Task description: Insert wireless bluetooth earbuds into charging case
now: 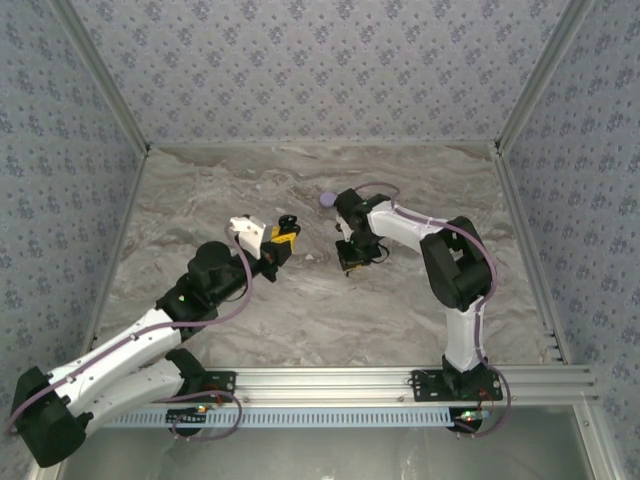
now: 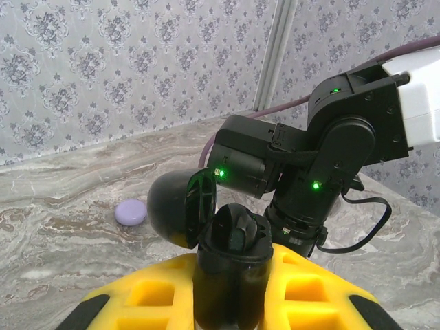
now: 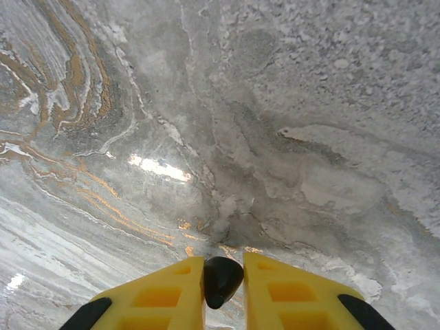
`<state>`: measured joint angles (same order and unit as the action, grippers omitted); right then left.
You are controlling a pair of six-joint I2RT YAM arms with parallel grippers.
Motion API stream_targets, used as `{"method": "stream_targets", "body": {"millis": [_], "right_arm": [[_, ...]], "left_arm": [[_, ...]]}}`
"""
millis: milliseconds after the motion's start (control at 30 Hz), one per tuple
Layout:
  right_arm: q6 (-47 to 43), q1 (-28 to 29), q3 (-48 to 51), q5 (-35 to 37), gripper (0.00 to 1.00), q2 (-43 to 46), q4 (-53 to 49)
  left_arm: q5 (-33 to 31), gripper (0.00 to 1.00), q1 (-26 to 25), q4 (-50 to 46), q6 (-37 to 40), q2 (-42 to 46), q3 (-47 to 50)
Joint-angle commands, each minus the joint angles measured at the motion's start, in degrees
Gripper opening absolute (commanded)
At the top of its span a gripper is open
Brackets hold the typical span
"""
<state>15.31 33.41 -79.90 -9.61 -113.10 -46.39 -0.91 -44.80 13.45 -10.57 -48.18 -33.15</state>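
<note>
The black charging case [image 2: 230, 275] stands upright between the yellow fingers of my left gripper [image 2: 234, 295], which is shut on it. Its domed lid [image 2: 179, 210] is swung open to the left. One earbud [image 2: 238, 232] sits in the case's top well. From above, the left gripper [image 1: 281, 240] and the case [image 1: 288, 221] are near the table's middle. A second small black earbud [image 3: 222, 278] is pinched between the yellow fingers of my right gripper [image 3: 223, 283], held above the marble. The right gripper [image 1: 352, 262] points down, just right of the case.
A pale lilac round disc [image 1: 327, 199] lies on the marble table [image 1: 300, 310] behind the grippers, also seen beyond the lid as the disc [image 2: 130, 212]. The right arm's black wrist [image 2: 323, 158] looms close behind the case. Patterned walls enclose three sides.
</note>
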Motion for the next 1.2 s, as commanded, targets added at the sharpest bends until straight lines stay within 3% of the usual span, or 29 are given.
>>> {"method": "stream_targets", "body": {"millis": [0, 133, 267, 567, 867, 1167], "right_arm": [[-1.1, 0.3, -2.1, 0.9, 0.23, -1.4, -2.3], [-0.7, 0.8, -2.7, 1.6, 0.35, -0.8, -2.8], [1.6, 1.0, -2.7, 3.5, 0.38, 0.2, -3.3], [6.8, 3.9, -1.1, 7.1, 0.4, 3.0, -1.5], [1.9, 5.7, -4.2, 12.9, 0.38, 0.0, -4.6], [-3.1, 5.7, -4.2, 9.9, 0.39, -0.4, -3.9]], "left_arm": [[0.9, 0.19, -0.4, 1.4, -0.6, -0.2, -1.0], [0.9, 0.19, -0.4, 1.3, -0.7, -0.4, -1.2], [0.9, 0.19, -0.4, 1.3, -0.9, -0.5, -1.3], [1.0, 0.19, -0.4, 1.3, -0.8, -0.7, -1.3], [1.3, 0.19, -0.4, 1.2, -0.9, -0.9, -1.3], [1.4, 0.19, -0.4, 1.2, -1.0, -1.5, -1.6]]}}
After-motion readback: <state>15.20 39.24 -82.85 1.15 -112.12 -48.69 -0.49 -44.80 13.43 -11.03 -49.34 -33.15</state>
